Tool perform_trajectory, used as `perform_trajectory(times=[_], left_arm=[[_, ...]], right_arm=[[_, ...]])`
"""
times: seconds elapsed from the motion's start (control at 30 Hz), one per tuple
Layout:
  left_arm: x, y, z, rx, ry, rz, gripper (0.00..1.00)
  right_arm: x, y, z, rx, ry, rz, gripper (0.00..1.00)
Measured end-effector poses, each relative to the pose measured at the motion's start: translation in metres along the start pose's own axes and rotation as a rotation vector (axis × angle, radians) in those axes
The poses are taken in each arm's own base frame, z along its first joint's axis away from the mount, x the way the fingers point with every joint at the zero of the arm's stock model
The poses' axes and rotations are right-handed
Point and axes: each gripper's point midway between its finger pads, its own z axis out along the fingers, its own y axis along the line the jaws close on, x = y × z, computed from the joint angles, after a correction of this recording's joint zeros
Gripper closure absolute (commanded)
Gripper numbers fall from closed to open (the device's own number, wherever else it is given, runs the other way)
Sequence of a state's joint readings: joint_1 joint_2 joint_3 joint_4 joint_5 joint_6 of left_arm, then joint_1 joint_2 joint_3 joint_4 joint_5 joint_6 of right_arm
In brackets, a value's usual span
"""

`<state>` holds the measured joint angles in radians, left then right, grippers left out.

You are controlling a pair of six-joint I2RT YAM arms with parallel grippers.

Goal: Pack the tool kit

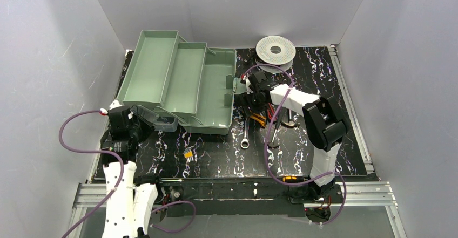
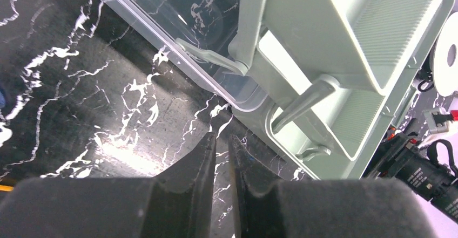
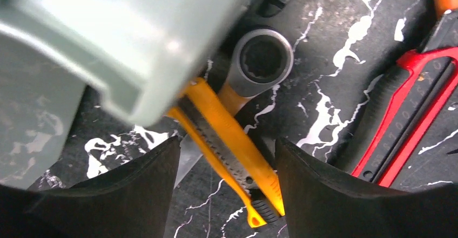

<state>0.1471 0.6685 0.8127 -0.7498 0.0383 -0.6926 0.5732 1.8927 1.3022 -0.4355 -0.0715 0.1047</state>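
Black white-veined marble tabletop (image 1: pixel 216 157), plain grey walls (image 1: pixel 43 43) on three sides, aluminium rails (image 1: pixel 367 187) along the bottom edge. Right gripper (image 3: pixel 227 157) open wide, fingers straddling the yellow knife (image 3: pixel 237 146), which lies across the wrench's shaft and isn't pinched. Wrench (image 3: pixel 263 60) ring end right beside the knife, red-handled pliers (image 3: pixel 416 108) at frame right, a corner of the toolbox (image 3: pixel 108 33) fills upper left. Left gripper (image 2: pixel 221 141) all but closed, thin slit, nothing in it, over bare marble near the translucent lid (image 2: pixel 178 27). Top view: toolbox open, upper left of centre, trays stepped out. White spool (image 1: pixel 275 49) at top centre.
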Motion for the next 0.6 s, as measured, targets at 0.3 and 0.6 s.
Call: perform_trajectory(times=[0.3,0.6], left_arm=[[-0.025,-0.008,-0.039,0.044,-0.131,0.096,0.53],[-0.022,-0.009,-0.048,0.064,-0.134,0.128,0.02]], right_arm=[[-0.001,-0.015,0.006,0.082,-0.001,0.018,0.51],[0.0,-0.015,-0.017,0.105,-0.073,0.047,0.78]])
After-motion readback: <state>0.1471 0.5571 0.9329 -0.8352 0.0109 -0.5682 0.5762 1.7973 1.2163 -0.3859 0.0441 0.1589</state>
